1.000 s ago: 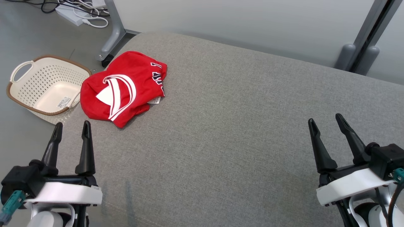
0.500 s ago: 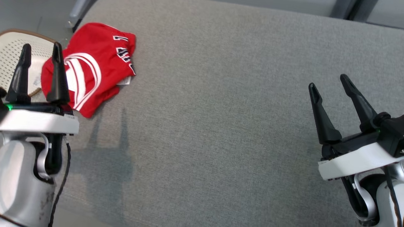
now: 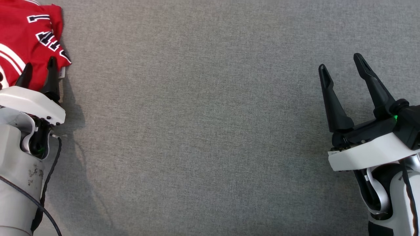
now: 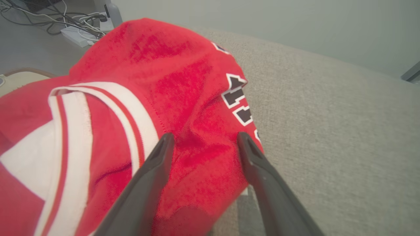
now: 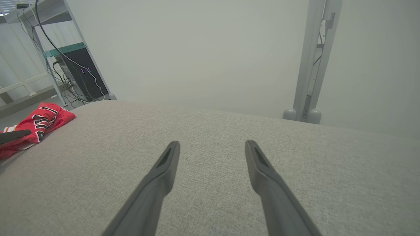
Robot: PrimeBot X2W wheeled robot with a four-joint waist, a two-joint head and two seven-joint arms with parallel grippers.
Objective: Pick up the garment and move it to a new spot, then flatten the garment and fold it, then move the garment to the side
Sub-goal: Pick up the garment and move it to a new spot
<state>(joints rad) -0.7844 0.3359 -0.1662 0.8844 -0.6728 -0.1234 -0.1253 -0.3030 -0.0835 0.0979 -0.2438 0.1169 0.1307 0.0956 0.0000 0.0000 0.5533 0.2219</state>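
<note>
**Approach to the first grasp.** The red jersey [image 3: 23,39], the garment of the task, lies crumpled in a loose heap on the grey cloth-covered table top, which runs bare away from the jersey on its numeral side. The jersey's white neckband [image 4: 131,108] and dark numerals [image 4: 238,101] face upward, and it is neither lifted nor spread. The left hand [image 3: 39,63] stands at the jersey's edge nearest the robot, its two fingers [image 4: 154,173] parted and pointing into the heap, so that a raised fold beside the numerals sits between the tips. Nothing is pinched, and whether the tips touch the cloth cannot be told. This placement is judged deliberate: parted fingers astride a ridge of cloth can close on several layers at once, whereas a flat patch would offer little to grip. The right hand [image 3: 340,61] hovers well apart from the jersey, over bare table top, likewise spread and carrying nothing. It is judged to wait there because the open stretch beside the jersey is where the garment can be set down and flattened, and spreading and folding will want a second hand. The task is judged to be at its opening step, with pickup, flattening, folding and setting aside all yet to do. The soft heap may come up unevenly, trailing a sleeve or hem.
</note>
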